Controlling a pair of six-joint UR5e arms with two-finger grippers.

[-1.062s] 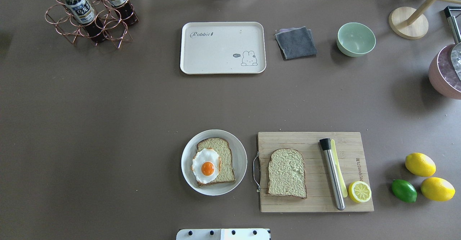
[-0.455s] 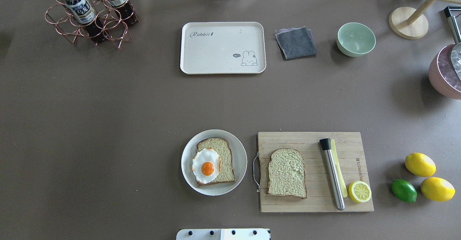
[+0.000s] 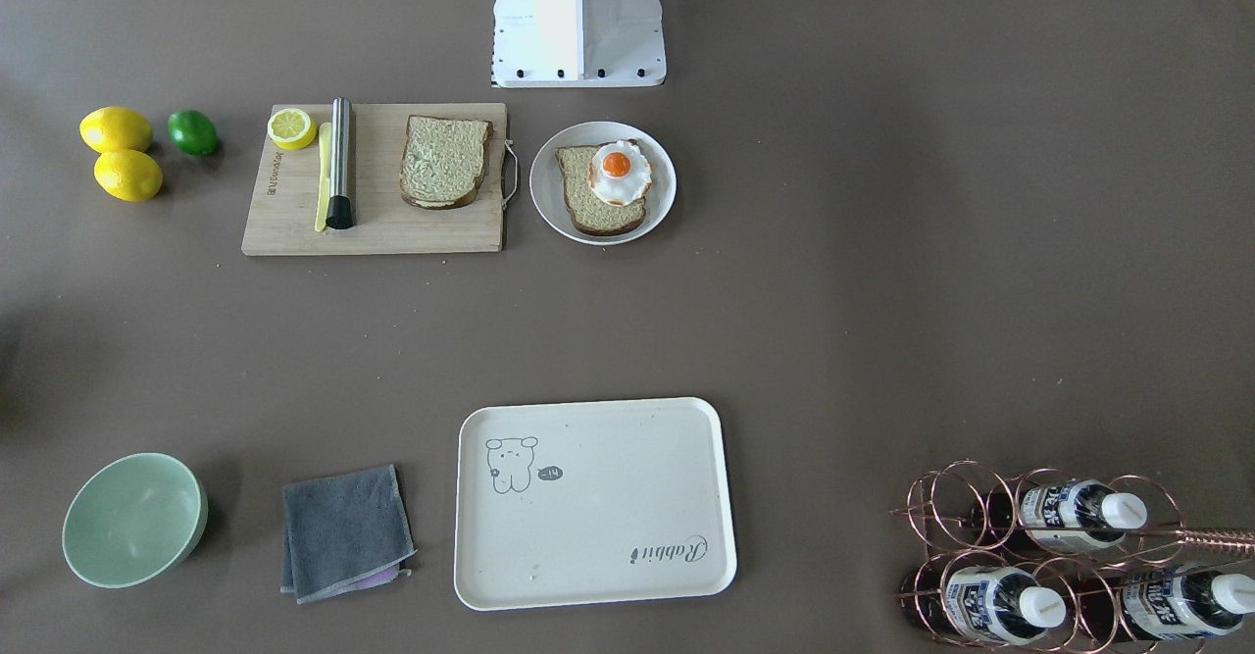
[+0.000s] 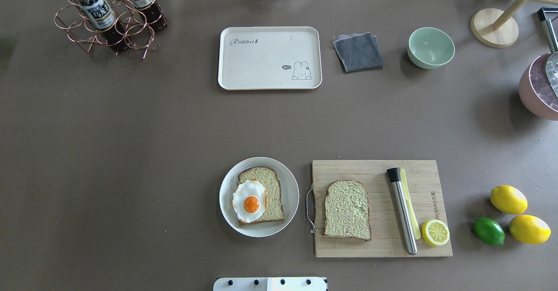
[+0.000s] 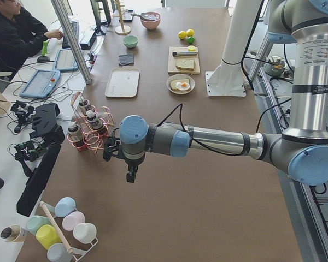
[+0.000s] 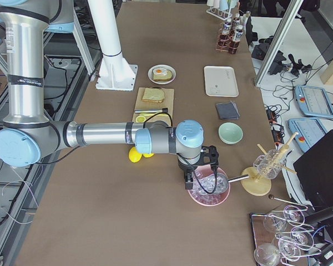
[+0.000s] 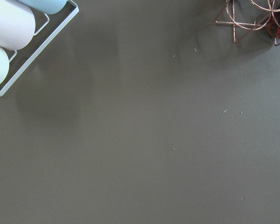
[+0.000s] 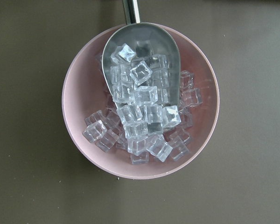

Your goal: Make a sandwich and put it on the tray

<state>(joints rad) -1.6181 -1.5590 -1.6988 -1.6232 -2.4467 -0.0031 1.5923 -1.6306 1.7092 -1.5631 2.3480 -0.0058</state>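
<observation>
A bread slice (image 4: 267, 182) lies on a round white plate (image 4: 287, 175) with the fried egg (image 4: 249, 200) on top of it. The second slice (image 4: 347, 210) lies flat on the wooden cutting board (image 4: 379, 243). At the table's far side sits the cream tray (image 4: 261, 64), with nothing on it. My left gripper (image 5: 130, 176) hangs over bare table beside the bottle rack, far from the food. My right gripper (image 6: 187, 183) hovers over a pink bowl of ice cubes. For both, I cannot tell whether they are open or shut.
The board also holds a steel tube (image 4: 403, 212), a yellow knife and a half lemon (image 4: 435, 232). Two lemons and a lime (image 4: 489, 231) lie to its right. A grey cloth (image 4: 358, 52), green bowl (image 4: 430, 47) and bottle rack (image 4: 109, 20) line the far side.
</observation>
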